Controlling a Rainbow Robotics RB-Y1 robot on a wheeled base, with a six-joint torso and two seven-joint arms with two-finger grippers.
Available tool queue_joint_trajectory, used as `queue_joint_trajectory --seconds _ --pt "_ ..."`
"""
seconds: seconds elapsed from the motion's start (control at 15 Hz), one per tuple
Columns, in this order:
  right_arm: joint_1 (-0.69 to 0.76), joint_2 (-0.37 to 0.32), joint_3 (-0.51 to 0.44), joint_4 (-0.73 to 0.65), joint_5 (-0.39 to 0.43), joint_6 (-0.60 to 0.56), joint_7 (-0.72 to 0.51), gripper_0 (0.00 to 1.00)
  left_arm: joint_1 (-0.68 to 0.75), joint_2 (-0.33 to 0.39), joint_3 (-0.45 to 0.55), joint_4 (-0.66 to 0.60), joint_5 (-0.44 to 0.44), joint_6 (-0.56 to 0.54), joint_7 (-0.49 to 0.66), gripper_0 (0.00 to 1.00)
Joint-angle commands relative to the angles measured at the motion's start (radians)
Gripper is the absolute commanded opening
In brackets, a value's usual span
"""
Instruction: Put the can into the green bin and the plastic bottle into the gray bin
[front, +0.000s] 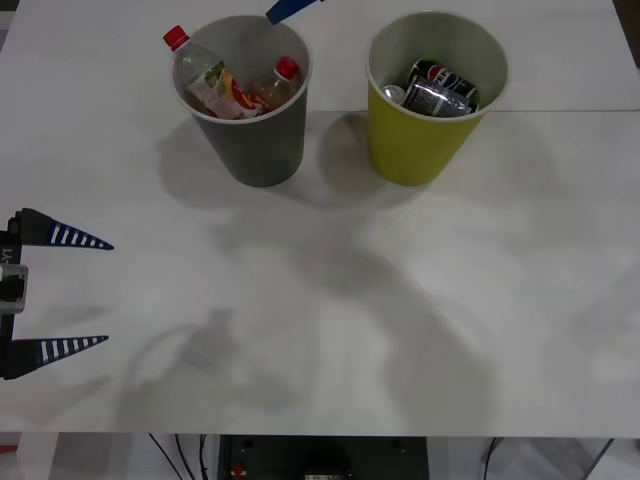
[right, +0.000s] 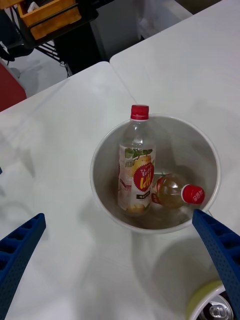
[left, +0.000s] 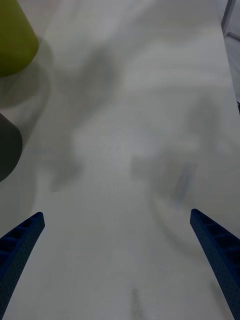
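The plastic bottle (front: 212, 85), clear with a red cap and a yellow-and-red label, leans inside the gray bin (front: 260, 140) at the table's back left. In the right wrist view the plastic bottle (right: 136, 170) rests against the inner wall of the gray bin (right: 200, 150). My right gripper (right: 118, 215) hangs open and empty above that bin; one blue fingertip (front: 290, 10) shows over it. The can (front: 445, 80) lies in the green bin (front: 415, 150), beside another can. At the table's left edge my left gripper (front: 108, 292) stands open and empty.
A red-capped bottle with amber contents (front: 277, 85) also lies in the gray bin. The two bins stand side by side at the back. The green bin (left: 15, 40) and gray bin (left: 7, 150) lie beyond my left gripper (left: 117, 214).
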Motion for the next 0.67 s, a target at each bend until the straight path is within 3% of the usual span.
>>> queue_joint_trajectory --seconds 0.07,0.4,0.67 --pt "0.142 -0.114 -0.073 -0.187 -0.097 -0.056 0.009 1.0 0.0 0.0 0.0 0.0 0.0 0.0 0.0 1.0" --pt "0.427 -0.304 -0.216 -0.463 -0.227 -0.056 0.063 1.0 0.0 0.0 0.0 0.0 0.0 0.0 0.0 1.0" --pt "0.668 -0.388 -0.359 -0.555 -0.301 -0.056 0.268 1.0 0.0 0.0 0.0 0.0 0.0 0.0 0.0 1.0"
